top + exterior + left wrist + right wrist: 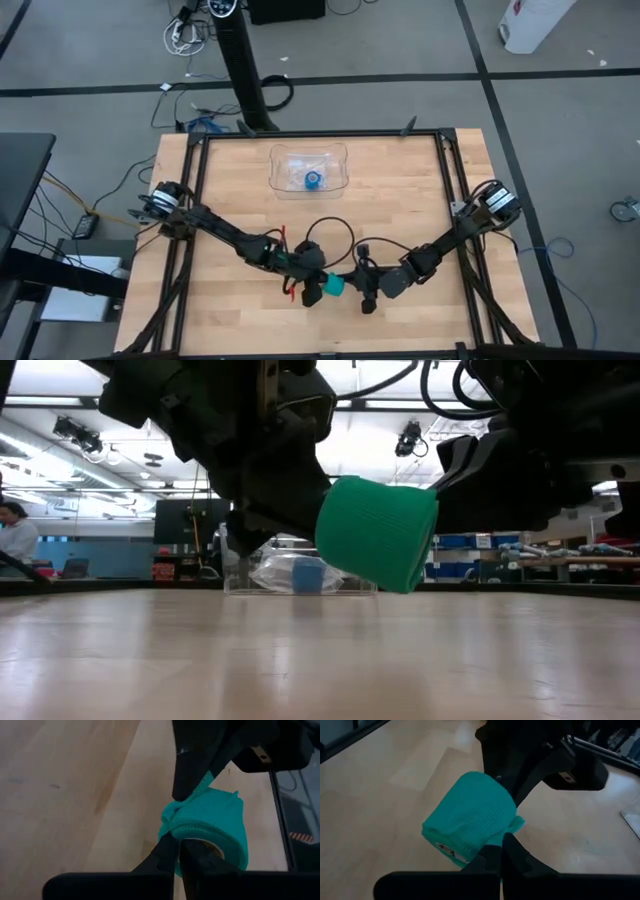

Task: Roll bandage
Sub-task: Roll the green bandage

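Note:
The teal-green bandage is a stubby roll (331,288), held between my two grippers near the table's near edge. The low view shows the roll (378,532) tilted and lifted clear of the wooden table. My left gripper (181,862) is shut at the roll's left end. My right gripper (502,854) is shut at its right end. Each wrist view shows the other arm's gripper behind the roll. My left gripper pinches the rim of the roll's left end (172,832) between its two fingers, coming from the table's left. The roll's pale core (205,844) shows beside the fingertips. The roll is clear of the table. My right gripper pinches the roll's right end at a loose bandage edge (514,824) between its two fingers, coming from the table's right. How many layers it has cannot be told. The roll is clear of the table and tilted.
A clear plastic tray (340,172) with a small bright-blue roll (313,179) stands at the far middle of the table. It shows behind the bandage in the low view (262,572). A person (14,532) shows in the room at the left.

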{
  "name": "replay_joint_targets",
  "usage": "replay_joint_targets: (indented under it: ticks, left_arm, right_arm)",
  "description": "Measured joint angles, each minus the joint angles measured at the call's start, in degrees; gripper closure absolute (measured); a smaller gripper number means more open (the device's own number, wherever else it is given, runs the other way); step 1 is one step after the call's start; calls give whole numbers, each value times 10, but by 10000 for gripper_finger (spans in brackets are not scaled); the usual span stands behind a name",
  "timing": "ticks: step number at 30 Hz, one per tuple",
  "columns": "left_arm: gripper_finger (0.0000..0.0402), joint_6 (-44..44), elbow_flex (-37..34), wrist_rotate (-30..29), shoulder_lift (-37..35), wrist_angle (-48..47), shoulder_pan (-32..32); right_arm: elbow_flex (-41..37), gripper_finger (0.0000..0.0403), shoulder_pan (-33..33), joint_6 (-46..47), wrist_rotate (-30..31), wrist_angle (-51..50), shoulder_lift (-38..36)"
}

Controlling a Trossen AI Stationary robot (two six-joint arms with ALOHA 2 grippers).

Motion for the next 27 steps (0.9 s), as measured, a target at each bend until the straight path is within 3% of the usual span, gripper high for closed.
replay_joint_targets:
  ticks: [7,19,27]
  left_arm:
    - [383,-105,0,32,0,5,4]
    - [382,-253,-1,66,3,14,4]
    - [382,-361,-1,94,36,43,4]
  right_arm:
    - [0,390,1,3,0,-1,0]
    - [0,286,1,-19,7,1,0]
    - [0,279,6,-26,-17,-19,1]
